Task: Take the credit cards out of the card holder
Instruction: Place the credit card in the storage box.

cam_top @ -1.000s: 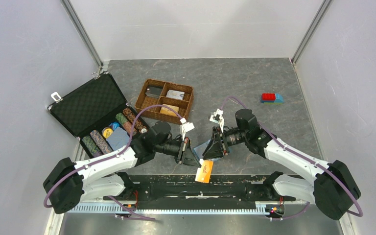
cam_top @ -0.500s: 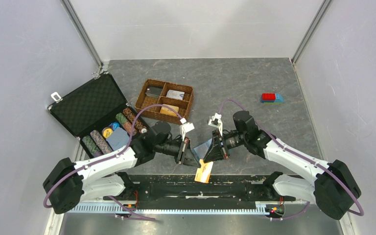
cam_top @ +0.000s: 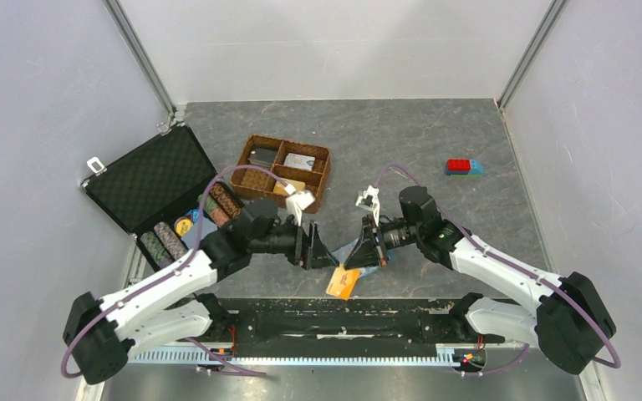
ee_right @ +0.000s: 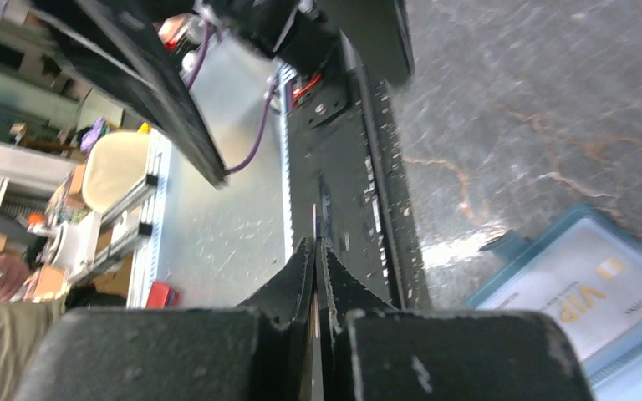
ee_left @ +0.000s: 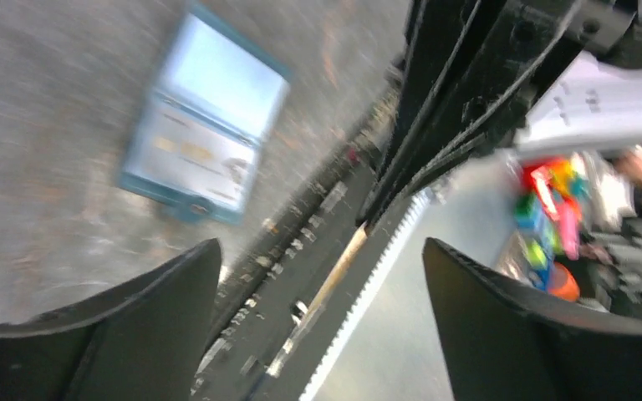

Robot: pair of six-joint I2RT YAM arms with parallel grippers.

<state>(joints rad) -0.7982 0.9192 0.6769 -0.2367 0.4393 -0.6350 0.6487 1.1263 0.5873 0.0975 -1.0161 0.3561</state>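
Note:
The bright orange credit card [cam_top: 343, 282] hangs over the table's near edge, pinched at its top by my right gripper [cam_top: 361, 254], which is shut on it. In the right wrist view the card shows only as a thin edge [ee_right: 315, 224] between the closed fingers. My left gripper [cam_top: 323, 251] stands open just left of it, holding nothing. From the left wrist the card [ee_left: 337, 271] is edge-on between the spread fingers. The light-blue card holder [ee_left: 226, 75] lies open on the table below, with a pale VIP card [ee_right: 589, 288] still in its pocket.
A brown wicker tray [cam_top: 255, 177] stands behind the left arm. An open black case [cam_top: 146, 175] with poker chips [cam_top: 167, 242] sits at the left. A red and blue block [cam_top: 463, 167] lies far right. The black mounting rail [cam_top: 326, 322] runs along the near edge.
My left gripper let go of the orange card, opened wide and drew back to the left. My right gripper closed on the card and now carries it alone.

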